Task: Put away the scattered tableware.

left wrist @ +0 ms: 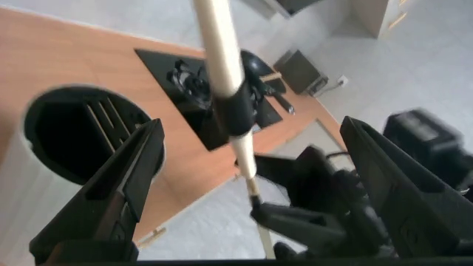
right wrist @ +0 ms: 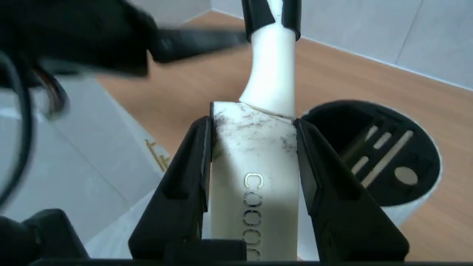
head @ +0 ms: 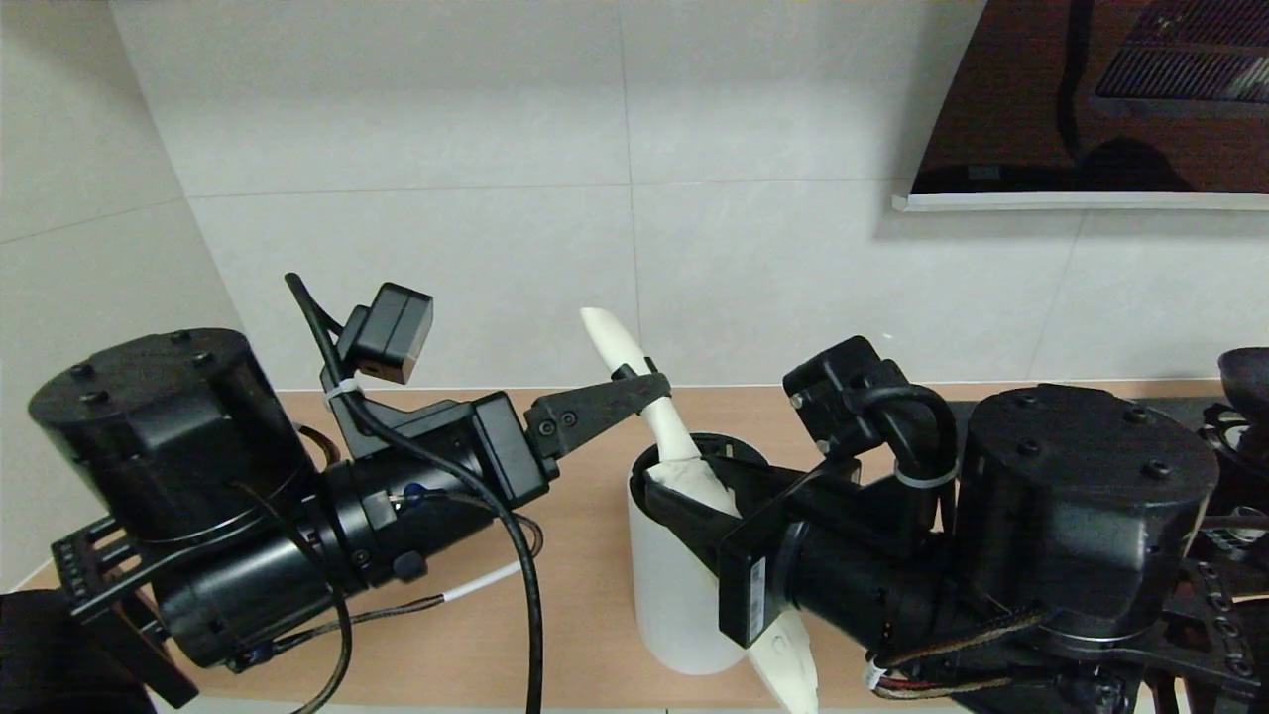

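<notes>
A white spatula [head: 610, 342] stands tilted over a white cylindrical utensil holder [head: 674, 595] on the wooden counter, handle up. My right gripper [head: 684, 476] is shut on its broad middle [right wrist: 255, 170], just above the holder's black opening [right wrist: 377, 148]. My left gripper [head: 644, 387] is higher up at the slim handle [left wrist: 218, 44]. Its fingers [left wrist: 126, 192] are spread wide on either side of the handle, level with a black band [left wrist: 236, 111]. The spatula's lower end [head: 793, 674] hangs in front of the holder.
A black hob [head: 1239, 397] with burners lies on the counter to the right of the holder. The tiled wall runs close behind, with a dark range hood [head: 1091, 99] at upper right. The counter's front edge is just below the holder.
</notes>
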`<state>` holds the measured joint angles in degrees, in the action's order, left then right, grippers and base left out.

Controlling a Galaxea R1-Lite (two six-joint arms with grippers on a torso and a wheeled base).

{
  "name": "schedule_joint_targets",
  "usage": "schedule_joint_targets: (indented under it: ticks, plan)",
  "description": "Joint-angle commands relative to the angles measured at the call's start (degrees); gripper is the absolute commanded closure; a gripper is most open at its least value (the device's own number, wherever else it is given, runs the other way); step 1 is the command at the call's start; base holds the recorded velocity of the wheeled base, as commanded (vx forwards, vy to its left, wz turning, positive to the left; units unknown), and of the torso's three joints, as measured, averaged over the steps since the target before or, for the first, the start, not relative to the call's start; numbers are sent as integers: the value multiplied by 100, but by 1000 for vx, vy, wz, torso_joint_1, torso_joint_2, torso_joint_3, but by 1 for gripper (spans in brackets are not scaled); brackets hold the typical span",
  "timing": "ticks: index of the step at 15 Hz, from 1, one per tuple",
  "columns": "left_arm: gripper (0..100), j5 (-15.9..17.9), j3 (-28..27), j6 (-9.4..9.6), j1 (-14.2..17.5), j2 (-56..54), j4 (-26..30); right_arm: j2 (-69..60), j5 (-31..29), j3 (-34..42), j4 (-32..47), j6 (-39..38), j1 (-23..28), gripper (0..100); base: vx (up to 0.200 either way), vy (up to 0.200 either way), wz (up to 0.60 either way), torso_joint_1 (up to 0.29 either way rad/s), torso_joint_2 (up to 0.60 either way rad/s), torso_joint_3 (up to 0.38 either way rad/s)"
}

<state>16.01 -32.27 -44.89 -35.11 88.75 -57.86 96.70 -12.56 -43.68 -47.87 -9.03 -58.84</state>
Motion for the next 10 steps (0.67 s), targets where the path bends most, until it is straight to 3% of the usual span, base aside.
schedule_joint_targets:
  ticks: [1, 10]
  plan:
    - [0, -1, 36, 6, -14, 37, 2, 25, -1, 17, -47, -11, -75, 100, 0, 0, 0, 0, 0, 0]
    - [0, -27, 45, 6, -14, 99, -112, 86, 8, 52, -56, -63, -329, 100, 0, 0, 0, 0, 0, 0]
